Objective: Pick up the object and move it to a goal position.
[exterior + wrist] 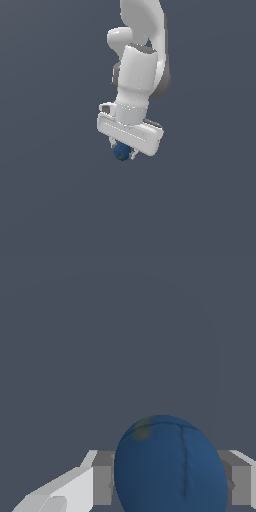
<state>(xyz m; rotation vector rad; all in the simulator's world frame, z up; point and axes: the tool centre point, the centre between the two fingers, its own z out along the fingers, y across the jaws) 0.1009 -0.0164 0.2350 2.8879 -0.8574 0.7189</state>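
Note:
The small dark blue ball (121, 152) sits between the fingers of my white gripper (123, 153), just under the hand, in the middle of the exterior view. In the wrist view the ball (170, 466) fills the space between the two fingers, a white and grey finger (102, 483) on one side and the other finger (240, 483) on the other, both pressed against it. A faint yellowish smudge (142, 430) marks the ball. The gripper is shut on the ball. The fingertips show just below the hand in the exterior view.
The white arm (137, 75) comes down from the top of the exterior view. Behind it is a plain dark grey-blue surface (50, 150) with no other objects showing.

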